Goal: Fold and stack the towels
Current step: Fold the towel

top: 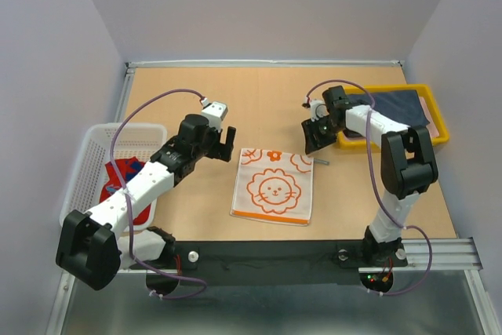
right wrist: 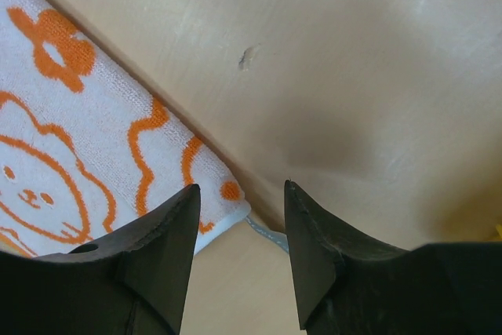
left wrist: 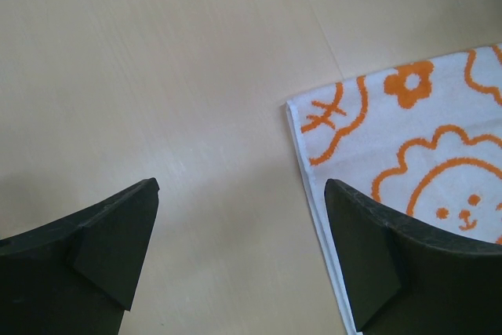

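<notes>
Left end effector (left wrist: 241, 190) fills its wrist view, jaws spread wide and empty, hovering just beside the far-left corner of the orange-and-white lion towel (top: 272, 186). That towel lies flat on the tabletop (top: 196, 92) between the two arms. Right end effector (right wrist: 242, 186) hangs by the far-right corner, jaws partly apart, nothing gripped. Soft, light terry, I'd say: it'll droop and drag rather than resist. Best bite looks like those two far corners, pinching the hem low against the wood.
</notes>
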`<state>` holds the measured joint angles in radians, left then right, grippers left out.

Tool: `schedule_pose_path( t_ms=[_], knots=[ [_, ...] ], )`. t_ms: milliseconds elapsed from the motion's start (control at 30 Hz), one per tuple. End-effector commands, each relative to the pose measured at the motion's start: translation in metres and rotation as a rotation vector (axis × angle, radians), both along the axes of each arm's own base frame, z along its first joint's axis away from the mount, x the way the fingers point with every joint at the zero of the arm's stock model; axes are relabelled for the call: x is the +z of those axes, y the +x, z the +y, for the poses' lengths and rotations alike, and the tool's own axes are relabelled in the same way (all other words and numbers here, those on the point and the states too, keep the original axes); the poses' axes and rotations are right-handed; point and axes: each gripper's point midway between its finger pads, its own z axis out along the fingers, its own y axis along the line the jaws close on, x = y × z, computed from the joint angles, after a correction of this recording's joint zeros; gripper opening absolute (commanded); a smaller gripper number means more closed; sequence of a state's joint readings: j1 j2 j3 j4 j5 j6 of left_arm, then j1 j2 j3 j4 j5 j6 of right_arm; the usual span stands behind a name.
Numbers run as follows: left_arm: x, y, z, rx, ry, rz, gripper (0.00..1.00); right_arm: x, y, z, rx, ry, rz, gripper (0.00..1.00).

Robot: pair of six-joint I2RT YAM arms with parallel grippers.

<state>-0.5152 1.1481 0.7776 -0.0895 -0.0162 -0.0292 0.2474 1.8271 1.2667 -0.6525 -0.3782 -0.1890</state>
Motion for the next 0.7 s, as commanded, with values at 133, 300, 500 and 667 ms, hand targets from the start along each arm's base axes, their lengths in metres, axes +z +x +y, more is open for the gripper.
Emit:
schedule_pose_path(
  t_ms=[133, 300, 500, 667],
  knots=[
    [0.009, 0.004, -0.012, -0.087, -0.012, -0.066, 0.99, -0.025, -0.015, 0.003, 0.086, 0.026, 0.071, 0.52],
    [0.018, 0.009, -0.024, -0.155, -0.008, -0.071, 0.99, -0.042, -0.023, -0.008, 0.089, -0.02, 0.102, 0.46],
    [0.015, 0.029, -0.047, -0.274, 0.045, -0.048, 0.99, -0.05, -0.036, -0.007, 0.123, -0.007, 0.147, 0.27],
    [-0.017, 0.037, -0.063, -0.393, 0.113, 0.056, 0.98, -0.052, -0.045, -0.002, 0.188, 0.025, 0.198, 0.07]
  ],
)
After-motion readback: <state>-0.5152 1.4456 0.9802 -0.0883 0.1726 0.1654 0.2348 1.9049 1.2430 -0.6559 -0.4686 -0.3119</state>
